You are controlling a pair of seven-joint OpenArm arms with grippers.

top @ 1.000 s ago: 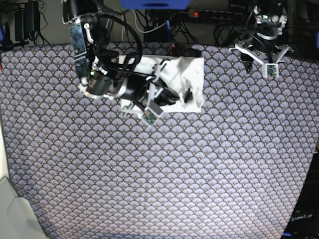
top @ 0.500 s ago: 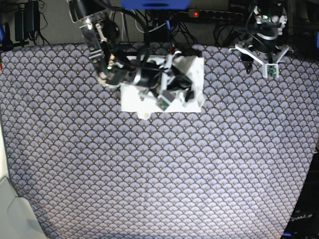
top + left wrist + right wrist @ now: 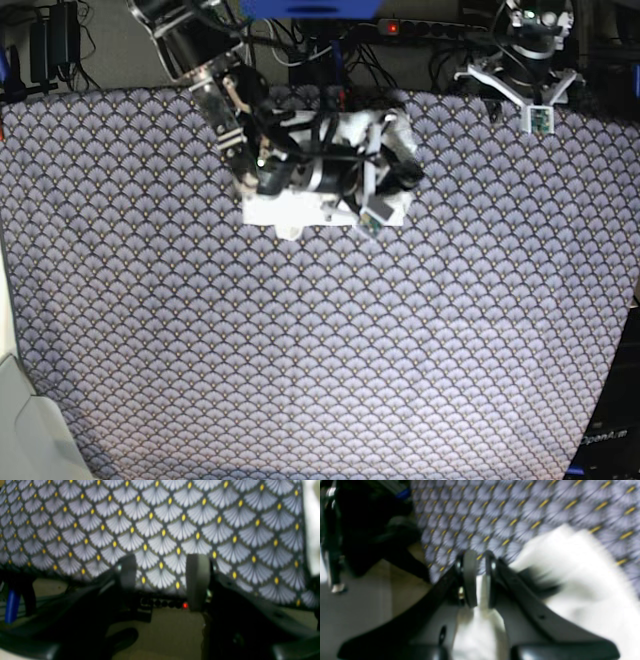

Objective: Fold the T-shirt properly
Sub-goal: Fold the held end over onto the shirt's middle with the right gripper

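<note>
The white T-shirt (image 3: 290, 210) lies as a folded bundle at the far middle of the patterned table; no print shows. My right arm reaches across it from the left, and my right gripper (image 3: 404, 172) is over the bundle's right end. In the right wrist view, blurred, the right gripper (image 3: 480, 580) is shut on a fold of the white T-shirt (image 3: 582, 580) held between its pads. My left gripper (image 3: 520, 80) hovers at the far right corner, well apart from the shirt. Seen from the left wrist, the left gripper (image 3: 162, 577) is open with tablecloth and the table's edge behind it.
Behind the table's far edge (image 3: 450, 95) runs a power strip (image 3: 392, 27) with a red light, among cables. A pale object (image 3: 30, 430) sits at the near left corner. The scalloped tablecloth (image 3: 330, 340) covers the near half.
My right arm has swung to the right across the shirt, taking the gripped fold toward the bundle's right end. The left arm has shifted slightly toward the back.
</note>
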